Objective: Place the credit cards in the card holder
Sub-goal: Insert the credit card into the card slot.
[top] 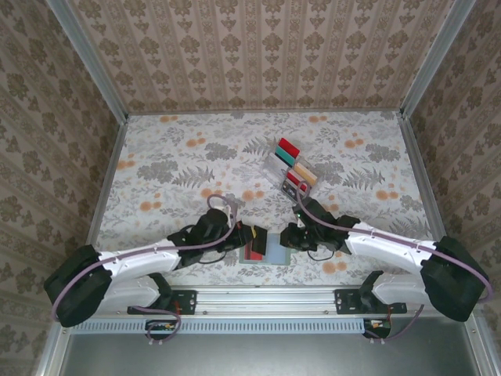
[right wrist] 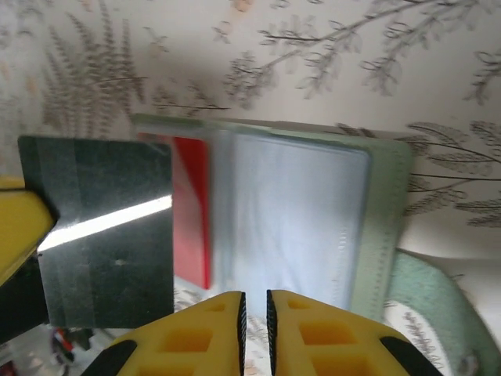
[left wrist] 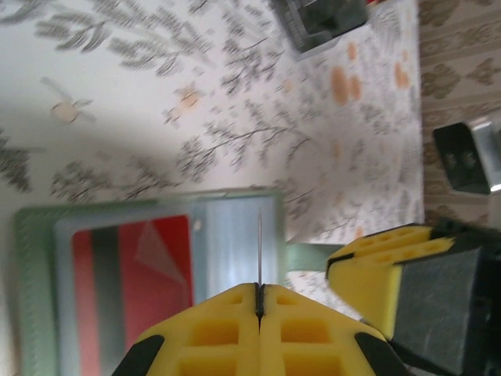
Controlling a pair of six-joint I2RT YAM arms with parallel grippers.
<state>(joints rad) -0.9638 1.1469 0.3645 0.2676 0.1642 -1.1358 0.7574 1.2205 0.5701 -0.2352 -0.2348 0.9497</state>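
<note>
The grey-green card holder (top: 275, 252) lies open at the near middle of the table, between my two grippers. A red card (left wrist: 133, 274) sits in its left pocket; the other side is a pale clear pocket (right wrist: 290, 219). My left gripper (left wrist: 259, 288) is shut on a black card (right wrist: 106, 235), held on edge just above the holder; in the left wrist view it is a thin line (left wrist: 260, 243). My right gripper (right wrist: 254, 296) hovers at the holder's edge (right wrist: 387, 227), its jaws closed to a narrow slit with nothing between them. In the top view the left gripper (top: 244, 233) and right gripper (top: 293, 235) flank the holder.
A clear slotted rack (top: 291, 168) with several coloured cards stands behind the holder, mid-table. Patterned walls and metal rails enclose the table on three sides. The right finger (left wrist: 391, 266) is close beside my left gripper.
</note>
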